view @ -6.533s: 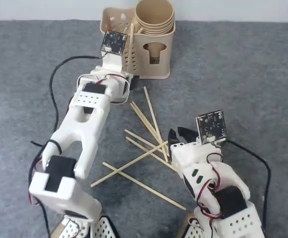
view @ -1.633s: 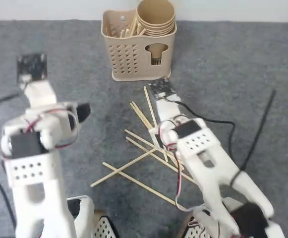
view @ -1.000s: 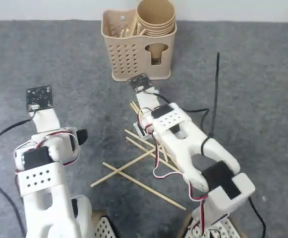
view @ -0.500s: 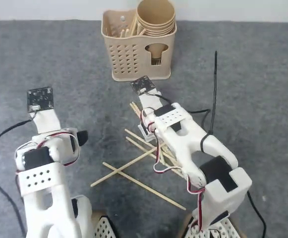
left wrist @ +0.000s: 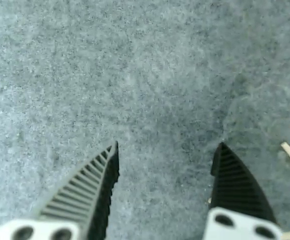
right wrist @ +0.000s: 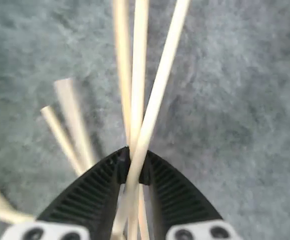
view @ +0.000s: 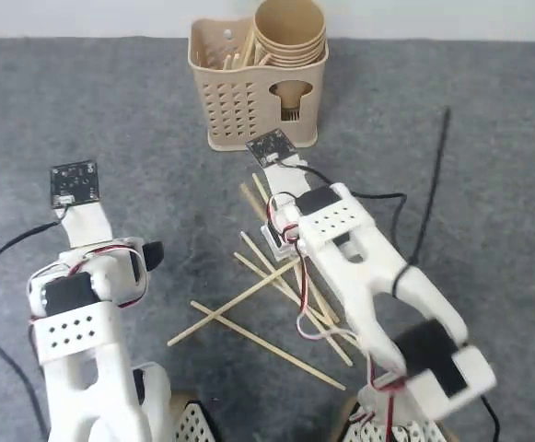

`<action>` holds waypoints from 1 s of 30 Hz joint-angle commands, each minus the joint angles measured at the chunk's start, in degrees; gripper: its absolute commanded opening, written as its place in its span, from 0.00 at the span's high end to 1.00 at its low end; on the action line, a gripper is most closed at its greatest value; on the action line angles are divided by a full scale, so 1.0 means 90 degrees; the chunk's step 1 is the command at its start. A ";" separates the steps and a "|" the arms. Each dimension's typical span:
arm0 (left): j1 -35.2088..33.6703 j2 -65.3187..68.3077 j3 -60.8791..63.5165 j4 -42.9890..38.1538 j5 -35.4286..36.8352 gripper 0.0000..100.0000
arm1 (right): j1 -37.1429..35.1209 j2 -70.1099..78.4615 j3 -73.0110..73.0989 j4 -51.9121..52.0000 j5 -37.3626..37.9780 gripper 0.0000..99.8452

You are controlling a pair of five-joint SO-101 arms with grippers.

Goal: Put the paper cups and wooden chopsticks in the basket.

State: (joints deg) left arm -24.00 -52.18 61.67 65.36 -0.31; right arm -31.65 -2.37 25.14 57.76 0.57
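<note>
Right wrist view showed several wooden chopsticks [right wrist: 135,95] pinched between the right gripper's [right wrist: 133,169] closed jaws above the carpet [right wrist: 244,75]; a slow, level lift should keep the bundle from slipping. High view added the basket [view: 239,120] just ahead, paper cups [view: 288,37] inside, and loose sticks [view: 258,336] on the carpet. Left gripper [left wrist: 164,165] hung agape, empty.

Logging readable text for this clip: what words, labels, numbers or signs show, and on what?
None can be read.
The small dark circuit boards on the arms carry marks too small to read.
The beige perforated plastic basket bears only a bulb-shaped cutout; the stacked brown paper cups look plain.
</note>
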 commanded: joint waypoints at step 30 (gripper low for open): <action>-0.0010 -0.0205 0.0073 -0.0303 -0.0039 0.71 | 0.0220 -0.2779 -0.0234 -0.4674 0.1162 0.99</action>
State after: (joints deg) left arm -23.91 -52.53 62.73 64.04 -0.31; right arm -31.12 -30.95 25.23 24.44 9.98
